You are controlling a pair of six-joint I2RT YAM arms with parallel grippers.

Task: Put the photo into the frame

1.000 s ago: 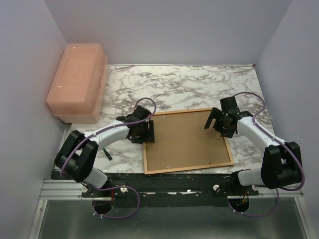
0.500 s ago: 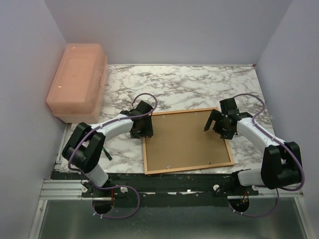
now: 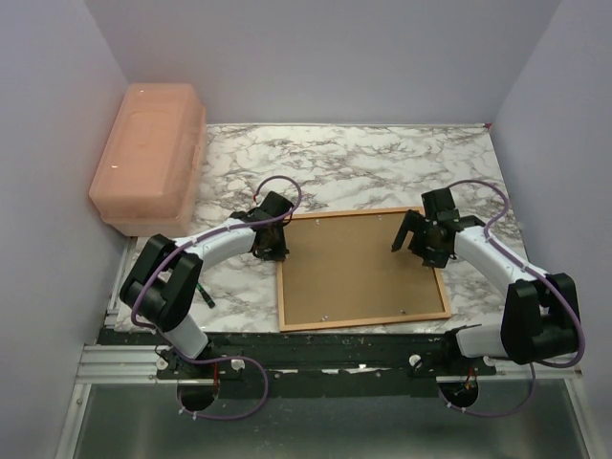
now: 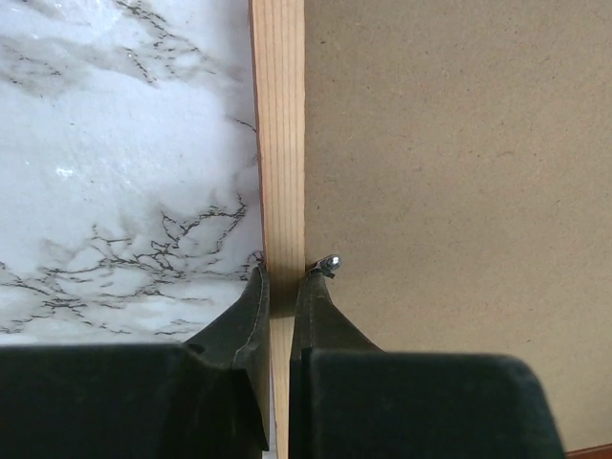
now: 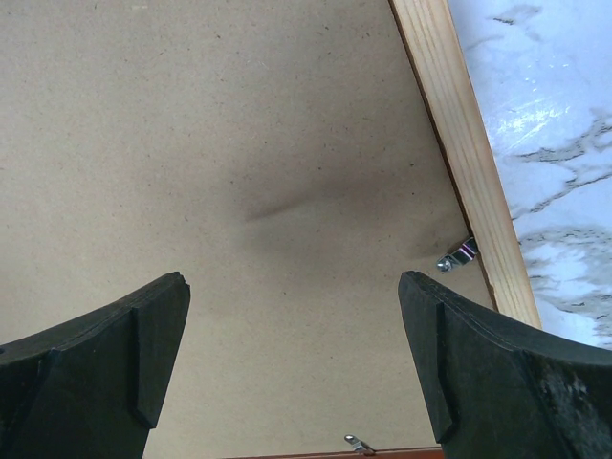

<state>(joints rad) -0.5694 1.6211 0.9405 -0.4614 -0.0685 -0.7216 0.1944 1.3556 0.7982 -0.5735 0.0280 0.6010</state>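
Marble-patterned bench (image 3: 382,163) fills a pale-walled booth, with a pink lidded box (image 3: 148,158) parked at the far left corner, well apart from the work. The frame (image 3: 363,322) lies face down near the front edge, so only its light wood back shows. A brown backing board (image 3: 359,268) sits inside it, held by small metal clips (image 4: 328,261).

The left arm (image 3: 215,247) reaches to the frame's left rail. Its jaws are pinched almost fully together with the wood strip between them, one finger on the bench side and the other on the board side, right beside a clip. That grip looks meant to steady or lift the frame while the back is worked on.

The right arm (image 3: 488,253) hangs over the board near the right rail. Its jaws are spread wide and hold nothing, probably ready to reach a clip (image 5: 461,254) just beside that rail.

The photo is not visible in any view, and I cannot tell whether it lies under the board. I judge the board must come out first.
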